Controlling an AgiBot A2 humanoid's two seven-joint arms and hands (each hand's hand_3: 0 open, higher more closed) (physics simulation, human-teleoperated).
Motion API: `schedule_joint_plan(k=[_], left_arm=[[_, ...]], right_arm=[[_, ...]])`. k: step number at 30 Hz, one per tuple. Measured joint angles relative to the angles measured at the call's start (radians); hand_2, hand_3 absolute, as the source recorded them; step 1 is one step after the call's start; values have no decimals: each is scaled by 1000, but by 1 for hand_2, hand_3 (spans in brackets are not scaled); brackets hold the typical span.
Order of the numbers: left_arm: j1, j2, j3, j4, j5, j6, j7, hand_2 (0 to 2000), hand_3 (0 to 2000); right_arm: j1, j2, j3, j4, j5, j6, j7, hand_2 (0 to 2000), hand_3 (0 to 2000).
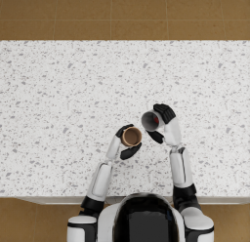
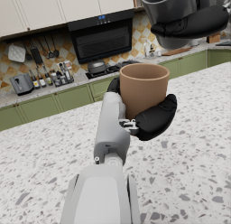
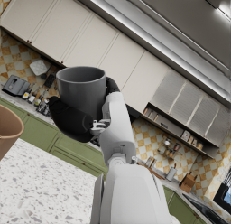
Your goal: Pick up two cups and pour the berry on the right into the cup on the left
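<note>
My left hand [image 1: 128, 144] grips a brown cup [image 1: 132, 136] upright above the speckled counter; its inside looks empty from above. In the left wrist view the brown cup [image 2: 143, 89] sits in the left hand [image 2: 151, 119]. My right hand [image 1: 165, 120] holds a grey cup [image 1: 151, 121], tilted toward the brown cup, with a red berry [image 1: 155, 121] showing at its mouth. The grey cup [image 3: 82, 90] sits in the right hand [image 3: 74, 119] in the right wrist view, with the brown cup's rim [image 3: 6, 128] just beside it. The grey cup [image 2: 169, 11] hangs above and beyond the brown one.
The white speckled counter [image 1: 63, 104] spreads wide around both hands, its front edge near my body and brown floor [image 1: 122, 14] beyond its far edge. A kitchen wall with green cabinets [image 2: 54, 101] and an oven lies behind.
</note>
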Motion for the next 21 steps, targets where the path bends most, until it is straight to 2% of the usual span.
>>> schedule_joint_plan(k=[21], left_arm=[[43,35,-14,71,0,-4,0,2000,1280]], right_arm=[[9,-26,89,103,673,20,4,2000,1280]])
